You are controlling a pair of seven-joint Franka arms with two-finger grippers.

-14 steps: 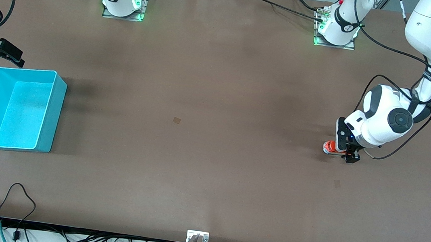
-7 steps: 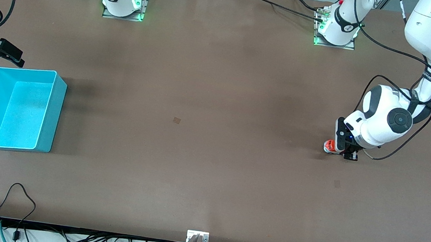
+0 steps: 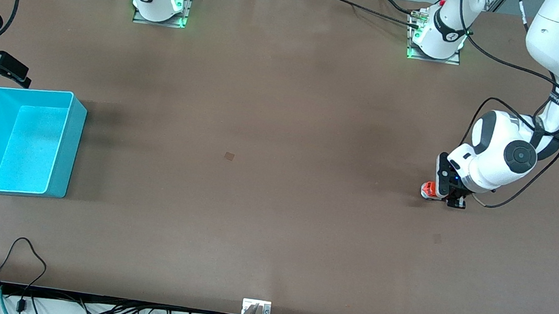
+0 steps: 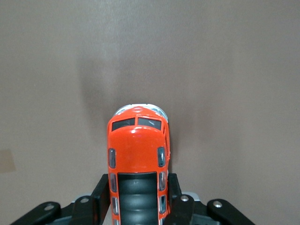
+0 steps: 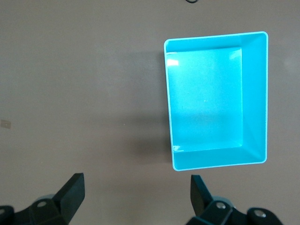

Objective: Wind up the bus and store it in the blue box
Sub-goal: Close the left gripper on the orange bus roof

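**A:** Bus (image 3: 429,190) first: where is it seen from the front camera?

**B:** It is seen low at the left arm's end of the table (image 3: 274,204), mostly covered by the left gripper (image 3: 449,196). Only an orange end with a pale tip is shown past the black fingers. Whether its wheels touch the table cannot be told from this view.

**A:** And the blue box (image 3: 23,141)?

**B:** It is set on the table at the right arm's end, well apart from the bus. Nothing is seen inside it. The right gripper (image 3: 0,70) is held up beside the box's wall farthest from the front camera, at the table's edge, and that arm is waiting.

**A:** What is shown by the left wrist view?

**B:** The bus (image 4: 138,159) is shown from above, orange, with dark roof windows and a white-grey front. Its rear half is clamped between the black fingers (image 4: 104,192) of the left gripper (image 4: 138,197), one pressed against each side. Bare brown table is seen around its front.

**A:** And by the right wrist view?

**B:** The blue box (image 5: 255,93) is seen from above, with its thin walls and flat bottom in full view. The right gripper (image 5: 136,192) is held with its fingers (image 5: 72,190) spread wide apart, and nothing is gripped between them.
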